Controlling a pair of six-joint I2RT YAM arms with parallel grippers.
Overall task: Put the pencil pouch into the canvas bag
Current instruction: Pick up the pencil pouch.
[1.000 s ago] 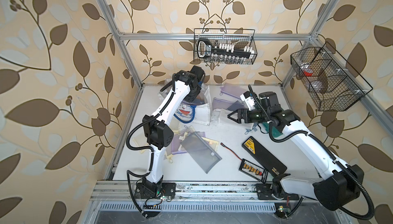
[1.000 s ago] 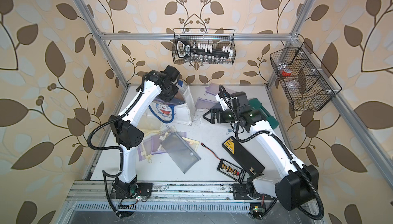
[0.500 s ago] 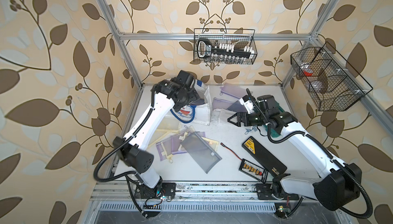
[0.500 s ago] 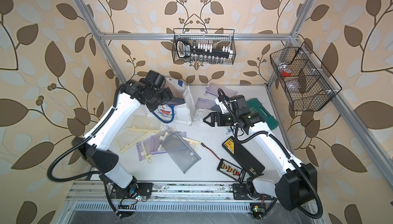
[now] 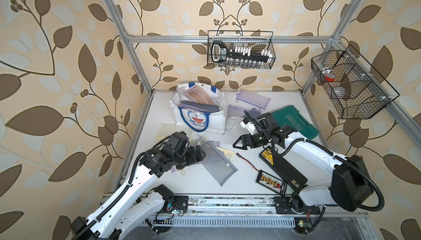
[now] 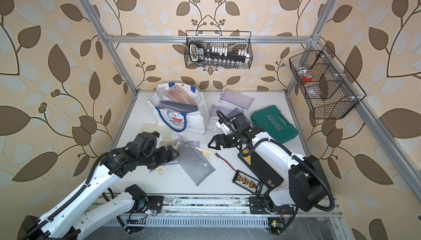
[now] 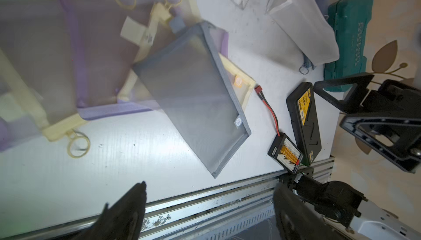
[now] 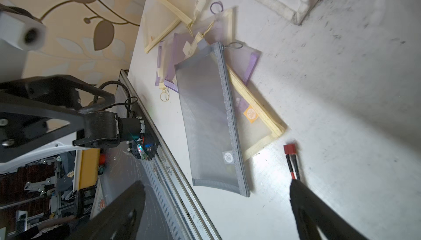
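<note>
The white canvas bag (image 5: 214,122) (image 6: 196,123) with the blue cat face stands at the back left, its mouth open, with two flat pouches inside it. A grey mesh pencil pouch (image 5: 217,161) (image 6: 196,161) (image 7: 193,95) (image 8: 209,122) lies flat on the table on top of purple and yellow pouches. My left gripper (image 5: 200,154) (image 6: 173,153) (image 7: 209,185) hovers by the pouch's left end, open and holding nothing. My right gripper (image 5: 238,142) (image 6: 213,142) (image 8: 216,183) is open and empty, to the right of the pouch and pointing towards it.
A green tool case (image 5: 293,120) lies at the right behind my right arm. A black charger (image 5: 282,168), a balance board (image 5: 271,182) and a red-black lead (image 5: 248,162) sit front right. More purple pouches (image 5: 252,97) lie at the back. Wire baskets (image 5: 241,49) hang on the walls.
My left arm swung back from the canvas bag to the front left pile of pouches, and its jaws opened wider. My right gripper drifted forward and to the left.
</note>
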